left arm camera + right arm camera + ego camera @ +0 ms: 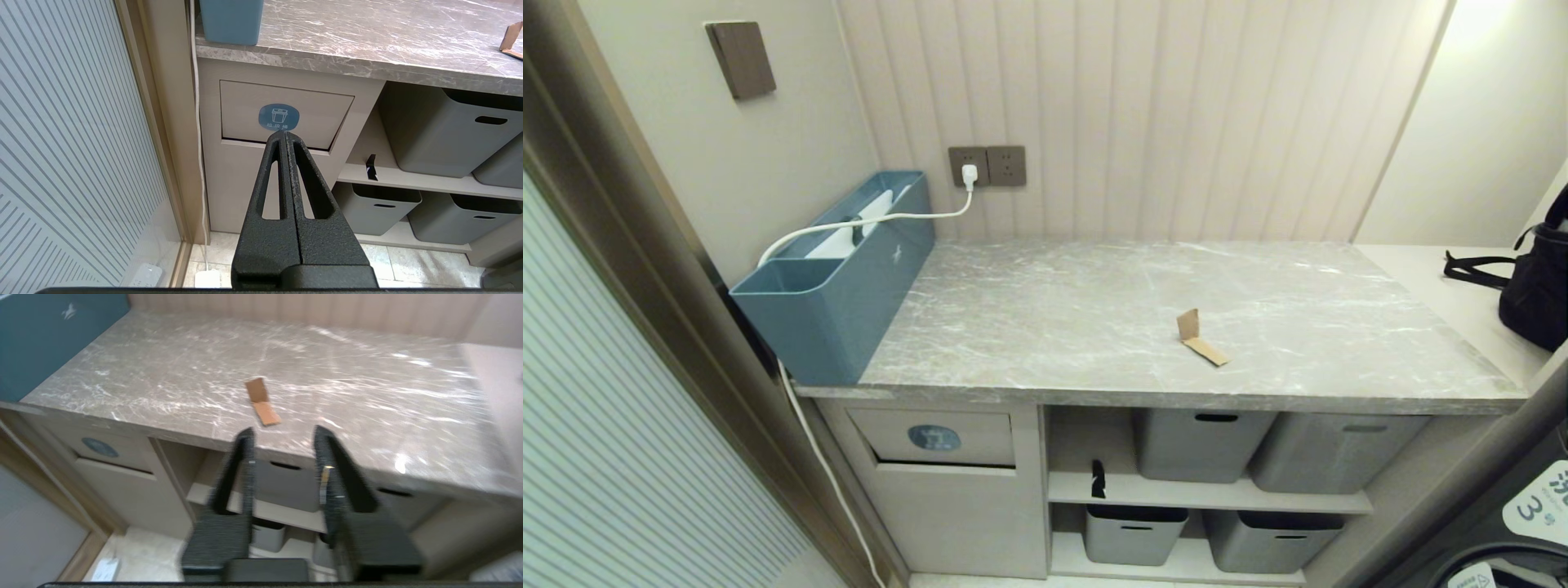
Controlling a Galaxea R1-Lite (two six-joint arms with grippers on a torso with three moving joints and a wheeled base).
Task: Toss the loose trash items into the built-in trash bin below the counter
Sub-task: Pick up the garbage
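Nothing binned yet: folded cardboard scrap [1199, 336] sits near tabletop [1094, 310] front edge. Right gripper [282, 435] fingers apart, empty; left gripper [284, 136] fingers together facing bin flap [282, 116].

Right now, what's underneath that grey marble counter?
Under the counter: at left, the built-in trash bin with its flap and blue sticker. To its right, shelves hold four grey tubs, and a small black scrap sits on the upper shelf. The contents of the bin and tubs are hidden.

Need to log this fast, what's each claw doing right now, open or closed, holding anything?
Left claw: closed, empty, in front of the bin flap.
Right claw: open, empty, short of the cardboard scrap.
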